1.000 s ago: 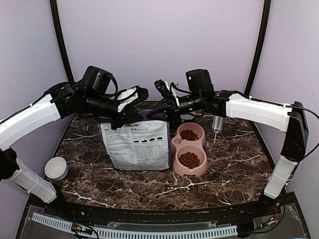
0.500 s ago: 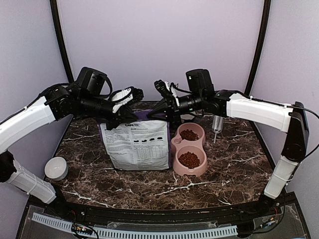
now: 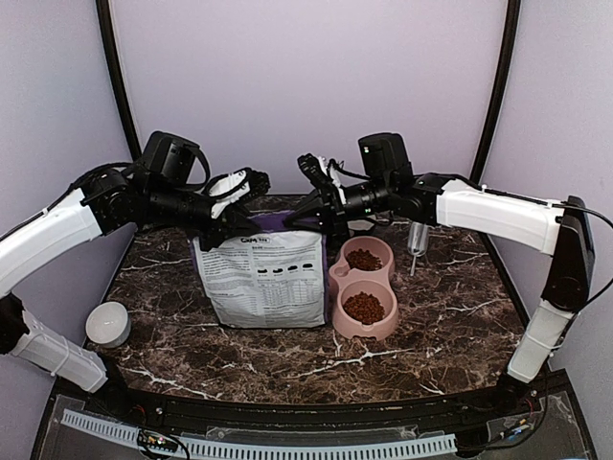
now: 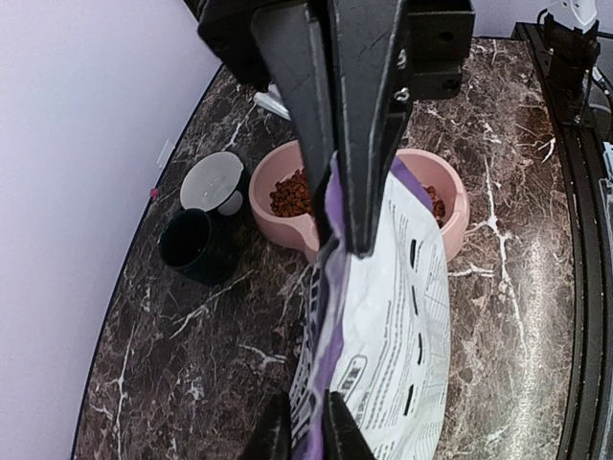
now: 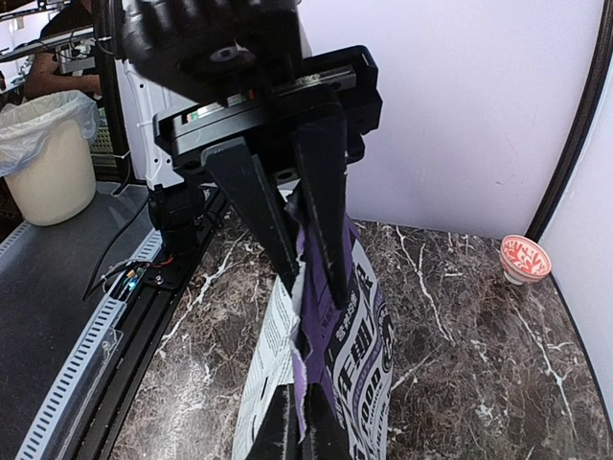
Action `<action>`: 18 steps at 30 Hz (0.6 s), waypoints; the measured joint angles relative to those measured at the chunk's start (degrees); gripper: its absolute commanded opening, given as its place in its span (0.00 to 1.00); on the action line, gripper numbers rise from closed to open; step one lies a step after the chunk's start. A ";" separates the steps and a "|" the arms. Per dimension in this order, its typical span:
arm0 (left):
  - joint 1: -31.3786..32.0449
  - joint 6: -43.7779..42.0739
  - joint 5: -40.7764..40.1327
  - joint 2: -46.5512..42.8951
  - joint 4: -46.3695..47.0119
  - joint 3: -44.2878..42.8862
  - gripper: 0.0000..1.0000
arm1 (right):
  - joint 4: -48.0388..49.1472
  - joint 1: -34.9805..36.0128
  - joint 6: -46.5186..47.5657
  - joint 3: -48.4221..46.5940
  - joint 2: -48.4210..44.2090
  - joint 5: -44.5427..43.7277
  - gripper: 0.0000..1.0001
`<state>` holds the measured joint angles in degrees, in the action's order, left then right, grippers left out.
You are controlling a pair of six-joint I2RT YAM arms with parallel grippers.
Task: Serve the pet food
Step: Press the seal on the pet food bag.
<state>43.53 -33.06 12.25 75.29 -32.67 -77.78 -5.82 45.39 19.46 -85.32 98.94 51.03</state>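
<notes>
The pet food (image 3: pixel 364 307) lies as reddish-brown kibble in both cups of a pink double bowl (image 3: pixel 337 321); it also shows in the left wrist view (image 4: pixel 290 195). The purple-and-grey printed bag (image 3: pixel 259 283) stands upright left of the bowl. My left gripper (image 3: pixel 233 228) is shut on the left end of the bag's top edge (image 4: pixel 330 287). My right gripper (image 3: pixel 305 218) is shut on the right end of that edge, which is torn (image 5: pixel 321 316). In each wrist view my own fingers pinch the purple edge at the bottom and the other gripper grips it at the top.
A small white bowl (image 3: pixel 107 323) sits at the table's front left. A clear tube (image 3: pixel 419 240) stands right of the pink bowl. A black cup (image 4: pixel 196 247) and a grey lidded item (image 4: pixel 213 182) stand behind the bowl by the back wall.
My left arm has drawn a little to the left, still on the bag's top edge. The right arm, bag and bowl have stayed put.
</notes>
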 measured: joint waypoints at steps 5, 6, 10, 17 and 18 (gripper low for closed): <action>-1.18 -0.46 -0.35 -2.08 0.04 1.75 0.00 | 0.35 -0.13 0.00 0.39 -0.22 -0.22 0.00; -1.20 -0.66 -0.28 -2.16 0.17 1.88 0.00 | 0.42 -0.13 0.00 0.44 -0.22 -0.22 0.00; -1.46 -0.70 0.04 -2.25 0.48 2.10 0.00 | 0.66 -0.13 0.00 0.48 -0.24 -0.31 0.00; -2.27 -0.85 -0.81 -3.06 0.20 2.38 0.01 | 1.03 -0.28 0.00 0.83 -0.44 -0.37 0.00; -2.58 -0.87 -0.90 -3.72 0.15 2.80 0.00 | 1.11 -0.28 0.00 0.90 -0.48 -0.52 0.00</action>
<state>40.95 -33.93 11.35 71.57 -32.51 -74.98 -4.71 45.10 19.46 -84.42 98.45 50.50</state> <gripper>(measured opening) 0.052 0.006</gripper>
